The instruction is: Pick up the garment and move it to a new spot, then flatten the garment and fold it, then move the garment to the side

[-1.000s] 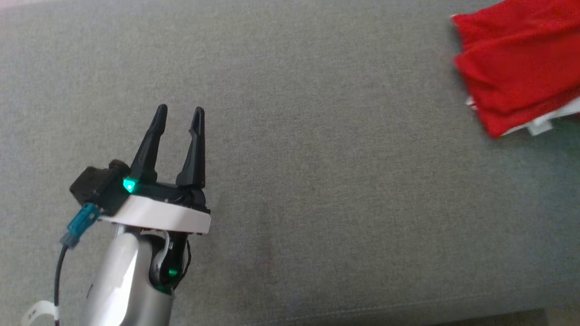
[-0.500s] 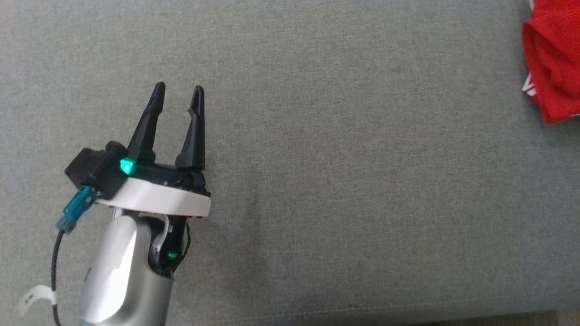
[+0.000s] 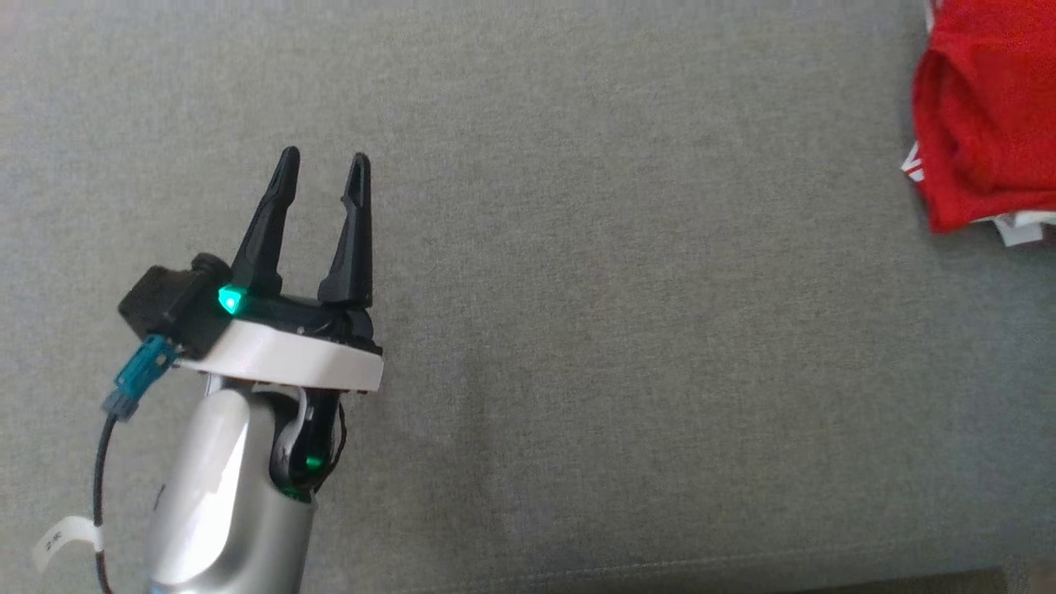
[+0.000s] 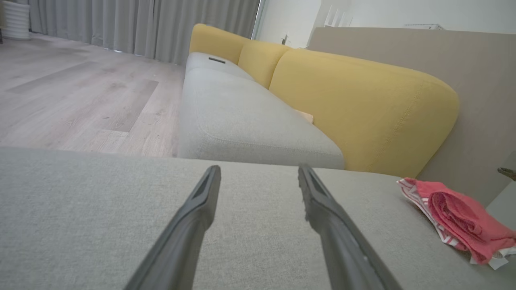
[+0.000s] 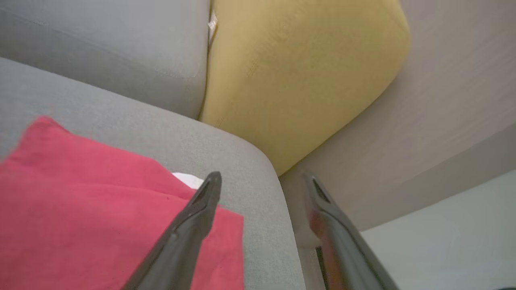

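The garment is a folded red piece with white trim, lying at the far right edge of the grey cushion. It also lies at the right of the left wrist view. My left gripper stands open over bare cushion at the lower left, far from the garment, with nothing between its fingers. In the right wrist view my right gripper hangs open just above the garment, near the cushion's corner. Its fingers are apart and hold nothing.
A yellow backrest and another grey seat cushion lie beyond the work cushion. A beige wall panel stands beside the cushion's corner. Wooden floor and grey curtains are further off.
The head camera has shifted, so the garment sits further right in view. The left gripper has stayed open in the same pose.
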You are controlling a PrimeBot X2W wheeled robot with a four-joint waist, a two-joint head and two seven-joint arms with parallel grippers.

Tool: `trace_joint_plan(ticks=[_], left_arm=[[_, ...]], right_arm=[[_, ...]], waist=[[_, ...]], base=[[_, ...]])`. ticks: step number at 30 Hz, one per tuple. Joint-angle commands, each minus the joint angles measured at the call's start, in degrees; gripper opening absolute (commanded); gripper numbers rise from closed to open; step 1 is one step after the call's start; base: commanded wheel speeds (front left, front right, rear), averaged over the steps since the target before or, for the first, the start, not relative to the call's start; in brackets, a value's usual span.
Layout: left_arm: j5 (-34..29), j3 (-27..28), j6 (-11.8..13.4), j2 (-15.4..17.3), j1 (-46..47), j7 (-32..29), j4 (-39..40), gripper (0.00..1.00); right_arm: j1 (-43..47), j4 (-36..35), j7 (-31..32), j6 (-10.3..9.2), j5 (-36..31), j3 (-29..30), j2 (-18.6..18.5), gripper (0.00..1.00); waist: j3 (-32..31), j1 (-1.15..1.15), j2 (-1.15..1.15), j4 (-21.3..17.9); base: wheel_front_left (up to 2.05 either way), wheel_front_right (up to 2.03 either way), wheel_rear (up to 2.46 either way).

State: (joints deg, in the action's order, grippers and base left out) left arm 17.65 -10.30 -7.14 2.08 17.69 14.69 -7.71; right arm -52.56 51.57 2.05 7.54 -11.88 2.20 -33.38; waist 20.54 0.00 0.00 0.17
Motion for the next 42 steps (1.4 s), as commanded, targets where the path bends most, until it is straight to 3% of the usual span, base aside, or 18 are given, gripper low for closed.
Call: trace_joint_plan(ticks=[1,10,21,30,42], left_arm=[[0.2,2.1,-0.3,0.8,0.5,0.3,1.8,1.00],[0.7,4.6,-0.3,0.8,-2.1,0.3,2.6,1.00],[0.8,6.2,0.2,0.8,-7.8,0.3,4.0,1.00],[1.2,5.4,1.9,0.8,-13.1,0.3,4.8,1.00],[-0.9,4.2,3.4,0.8,-17.1,0.3,6.2,1.00]], right_arm=[[2.1,-3.0,-1.2,-0.05,-0.2,0.0,0.2,1.00],[7.1,-14.5,-5.1,-0.05,5.4,-0.8,11.9,1.00],[26.0,-29.4,-12.1,-0.05,13.4,-1.5,25.3,1.00],[36.9,-33.2,-15.8,-0.05,15.7,0.0,30.1,1.00],[44.4,-35.2,-17.0,-0.05,20.0,-2.8,30.5,1.00]], waist=[[-1.8,0.00,0.00,-0.5],[-8.5,0.00,0.00,-1.0],[-15.5,0.00,0.00,-0.4],[-18.3,0.00,0.00,-0.3],[-20.2,0.00,0.00,-0.4]], base=[[0.00,0.00,0.00],[0.00,0.00,0.00],[0.00,0.00,0.00],[0.00,0.00,0.00],[0.00,0.00,0.00]])
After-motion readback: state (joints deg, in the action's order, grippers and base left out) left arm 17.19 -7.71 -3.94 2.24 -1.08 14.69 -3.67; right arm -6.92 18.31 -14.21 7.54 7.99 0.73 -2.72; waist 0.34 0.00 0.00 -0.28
